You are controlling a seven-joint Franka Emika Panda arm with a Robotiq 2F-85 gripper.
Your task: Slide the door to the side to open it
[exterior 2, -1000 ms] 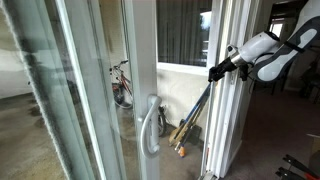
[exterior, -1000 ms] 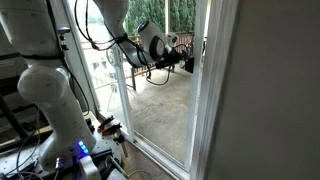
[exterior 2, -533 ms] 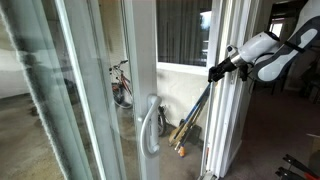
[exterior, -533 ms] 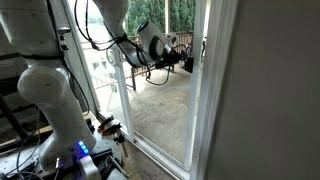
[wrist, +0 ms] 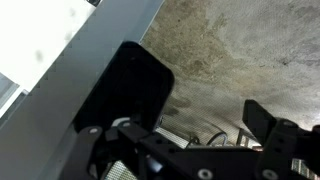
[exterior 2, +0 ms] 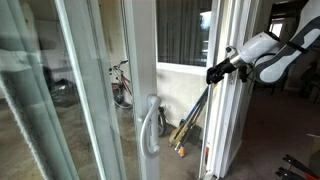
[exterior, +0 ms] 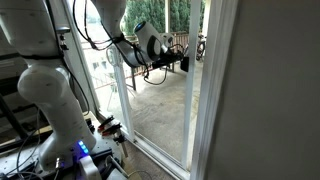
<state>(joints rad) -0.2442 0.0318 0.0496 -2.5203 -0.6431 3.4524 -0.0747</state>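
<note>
Concrete patio (exterior: pixel 160 100) lies outside; the end effector (exterior 2: pixel 212 72), its fingers spread apart, hangs just beside the white frame of the door (exterior 2: pixel 220 130).

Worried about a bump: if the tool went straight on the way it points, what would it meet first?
Probably the black block on the edge of the door, beside one finger of the tool; between them only patio concrete shows, depth unclear.

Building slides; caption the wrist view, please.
Open tool beside the frame of the door, concrete floor beyond.
</note>
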